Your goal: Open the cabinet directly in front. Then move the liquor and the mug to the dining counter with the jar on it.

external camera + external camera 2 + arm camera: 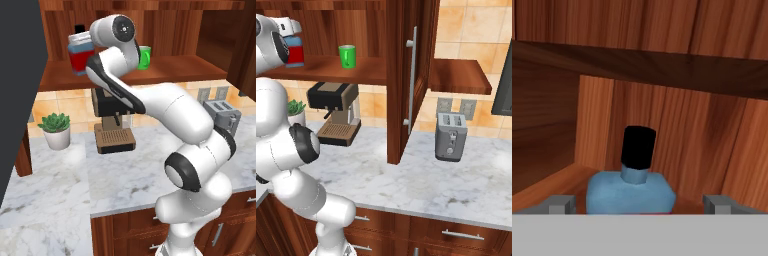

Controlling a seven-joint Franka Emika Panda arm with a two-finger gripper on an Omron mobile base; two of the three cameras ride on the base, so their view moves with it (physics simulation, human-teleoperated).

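Observation:
The cabinet [175,67] [366,70] stands open, its right door [401,75] swung out toward me. On its shelf at the left is the liquor [80,56] [295,52] [632,192], a blue-shouldered bottle with a red label and a black cap. The green mug [145,58] [347,56] stands on the same shelf to the right, partly behind my arm in the left base view. My gripper [641,202] is open, level with the bottle's shoulders, one fingertip [562,202] on each side and apart from it. The dining counter and the jar are out of view.
Under the shelf a coffee machine [114,125] [336,112] sits on the marble worktop [125,175]. A potted plant [56,129] is to its left, a toaster [222,117] [451,136] to the right. A dark panel [20,75] rises close on the left.

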